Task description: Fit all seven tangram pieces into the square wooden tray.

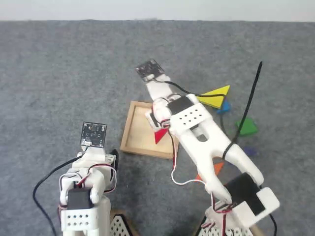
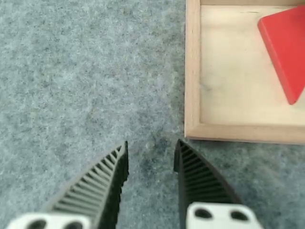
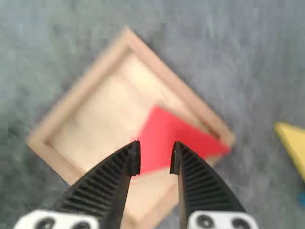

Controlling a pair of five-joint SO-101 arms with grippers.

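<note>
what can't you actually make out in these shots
High view: the right arm covers the tray's right side and most of the red triangle.
High view: the orange piece is largely under that arm, shape hidden.
High view: the blue piece peeks out beside the yellow triangle, too small to tell its shape.
Right wrist view: blur hides whether the red triangle lies flat.

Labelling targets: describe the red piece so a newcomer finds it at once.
Find the square wooden tray on the grey carpet. Inside lies a flat triangle. It is the only red one; the yellow piece and green piece lie outside.
</note>
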